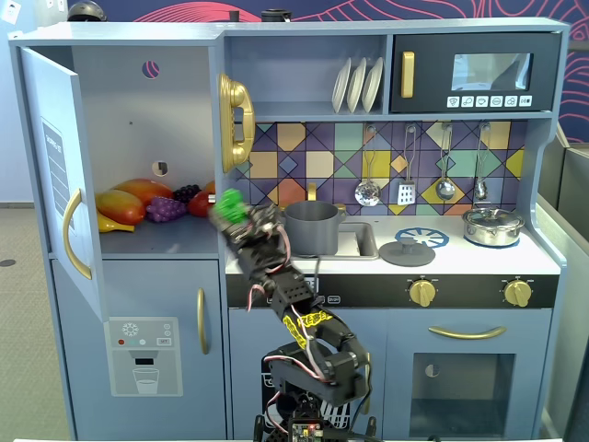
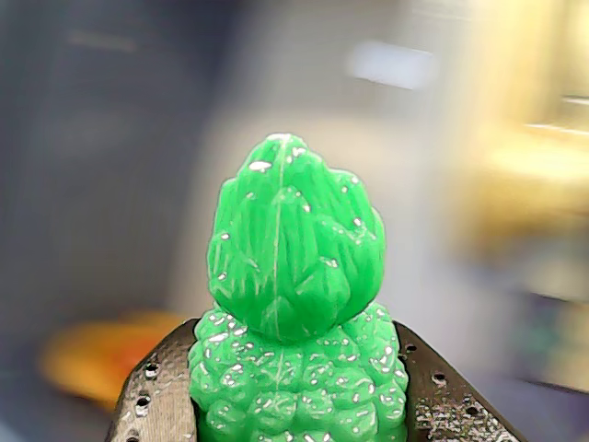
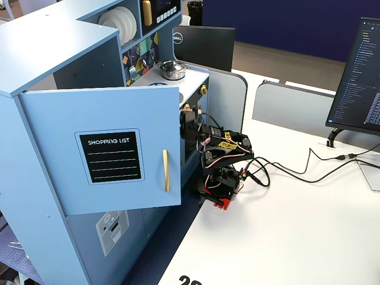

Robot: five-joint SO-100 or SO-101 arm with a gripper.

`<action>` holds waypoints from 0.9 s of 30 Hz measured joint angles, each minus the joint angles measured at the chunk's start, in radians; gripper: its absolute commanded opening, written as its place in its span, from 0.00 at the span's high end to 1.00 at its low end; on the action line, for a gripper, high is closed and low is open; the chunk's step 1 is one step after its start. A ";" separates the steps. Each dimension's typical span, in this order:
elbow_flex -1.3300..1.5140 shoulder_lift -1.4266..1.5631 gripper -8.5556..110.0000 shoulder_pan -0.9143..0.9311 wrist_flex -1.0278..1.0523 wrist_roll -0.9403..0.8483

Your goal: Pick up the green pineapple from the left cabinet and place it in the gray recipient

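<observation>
Cabinet shelf (image 1: 175, 241), pale blue, door open: carries orange-red mangoes (image 1: 129, 201), yellow fruit (image 1: 115, 224), purple grapes (image 1: 166, 209), dark grapes (image 1: 187, 193), red fruit (image 1: 202, 203), all grouped near back wall.
Countertop (image 1: 460, 260), white: gray pot (image 1: 313, 227) in sink (image 1: 361, 239); loose gray lid (image 1: 406, 251) right of sink; silver lidded pot (image 1: 493, 226) far right.
White desk (image 3: 309, 237): arm base (image 3: 221, 185), cables (image 3: 297, 169), monitor stand (image 3: 336, 138).
</observation>
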 measured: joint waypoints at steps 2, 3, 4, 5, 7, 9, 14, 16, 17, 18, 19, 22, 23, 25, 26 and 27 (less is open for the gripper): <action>-0.051 -0.031 0.93 0.098 0.029 0.035; -0.077 -0.049 0.93 0.144 0.046 0.052; -0.106 -0.069 0.93 0.187 0.069 0.071; -0.138 -0.095 0.93 0.229 0.095 0.087; -0.204 -0.153 0.93 0.285 0.137 0.107; -0.273 -0.227 0.93 0.321 0.166 0.120; -0.436 -0.433 0.90 0.394 0.196 0.140; -0.491 -0.528 0.88 0.425 0.196 0.138; -0.515 -0.577 0.88 0.434 0.196 0.138; -0.537 -0.623 0.87 0.443 0.195 0.138; -0.557 -0.670 0.85 0.448 0.189 0.138; -0.607 -0.788 0.76 0.479 0.184 0.138; -0.618 -0.815 0.75 0.489 0.184 0.141; -0.630 -0.854 0.73 0.508 0.184 0.155; -0.634 -0.868 0.72 0.511 0.184 0.158; -0.635 -0.881 0.72 0.512 0.184 0.161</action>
